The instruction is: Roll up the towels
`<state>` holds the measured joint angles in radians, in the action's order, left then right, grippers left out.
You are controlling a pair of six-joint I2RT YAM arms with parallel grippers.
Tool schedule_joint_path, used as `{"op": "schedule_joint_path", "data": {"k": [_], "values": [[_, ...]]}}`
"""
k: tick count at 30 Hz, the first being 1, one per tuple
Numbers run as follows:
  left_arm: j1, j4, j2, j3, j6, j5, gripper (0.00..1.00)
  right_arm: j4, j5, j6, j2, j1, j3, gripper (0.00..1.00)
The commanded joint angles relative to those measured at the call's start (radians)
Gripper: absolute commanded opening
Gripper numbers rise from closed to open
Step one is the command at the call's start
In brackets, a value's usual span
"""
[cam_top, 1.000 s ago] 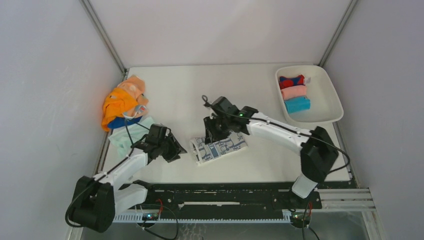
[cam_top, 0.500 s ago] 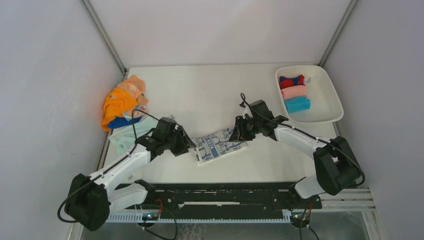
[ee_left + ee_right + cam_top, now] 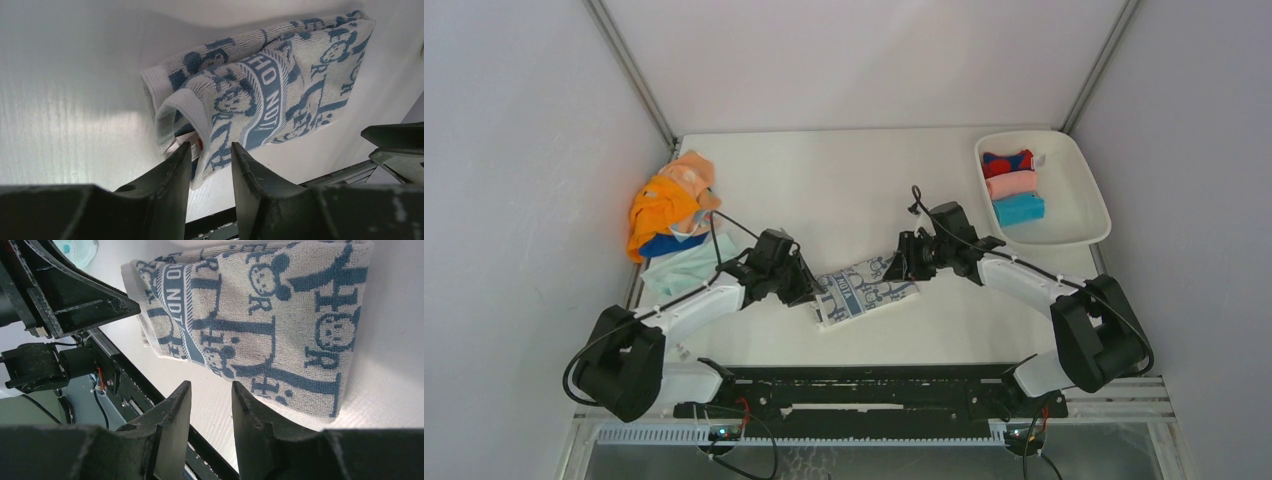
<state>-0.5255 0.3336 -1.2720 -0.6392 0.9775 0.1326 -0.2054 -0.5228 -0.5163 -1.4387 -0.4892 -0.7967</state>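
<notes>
A folded white towel with blue cartoon print (image 3: 864, 288) lies flat on the table near the front middle. My left gripper (image 3: 810, 291) is at its left end. In the left wrist view the gripper (image 3: 210, 156) is open, and the towel's (image 3: 280, 90) near folded corner lies just between the fingertips. My right gripper (image 3: 901, 262) is at the towel's right end. In the right wrist view the gripper (image 3: 210, 390) is open and empty, low over the table, with the towel (image 3: 280, 325) just beyond its tips.
A white tray (image 3: 1092, 200) at the back right holds three rolled towels: red and blue (image 3: 1007, 162), pink (image 3: 1011, 185), light blue (image 3: 1019, 209). A pile of unrolled towels, orange (image 3: 664, 205) on top and mint (image 3: 686, 265) below, lies at the left edge.
My left gripper moved right up to the towel's left end. My right gripper left the top of the towel and moved to its right end, then stayed nearly still.
</notes>
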Motion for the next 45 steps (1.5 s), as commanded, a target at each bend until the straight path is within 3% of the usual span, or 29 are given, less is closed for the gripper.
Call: {"op": "schedule_joint_path", "data": {"k": [1, 6, 10, 19, 32, 37, 45], "values": [[-0.005, -0.051, -0.030, -0.055, 0.001, -0.006, 0.36, 0.055, -0.019, 0.007, 0.009, 0.017, 0.006, 0.35], [-0.006, -0.017, -0.052, -0.080, -0.024, -0.011, 0.09, 0.058, -0.021, 0.014, 0.006, 0.029, 0.014, 0.35], [-0.003, 0.044, -0.036, -0.103, -0.052, -0.037, 0.03, 0.059, -0.021, 0.029, 0.001, 0.032, 0.020, 0.35], [0.018, 0.181, -0.058, -0.176, -0.123, -0.041, 0.05, 0.125, -0.017, 0.033, -0.067, 0.039, 0.054, 0.35], [0.092, 0.192, -0.168, -0.152, -0.167, -0.024, 0.14, 0.263, -0.021, -0.005, -0.208, 0.077, 0.141, 0.34], [0.116, 0.231, -0.142, -0.157, -0.179, -0.099, 0.24, 0.274, -0.028, -0.020, -0.217, 0.078, 0.148, 0.34], [0.118, 0.251, -0.049, -0.166, -0.173, -0.094, 0.28, 0.309, -0.089, -0.066, -0.159, 0.073, 0.135, 0.34]]}}
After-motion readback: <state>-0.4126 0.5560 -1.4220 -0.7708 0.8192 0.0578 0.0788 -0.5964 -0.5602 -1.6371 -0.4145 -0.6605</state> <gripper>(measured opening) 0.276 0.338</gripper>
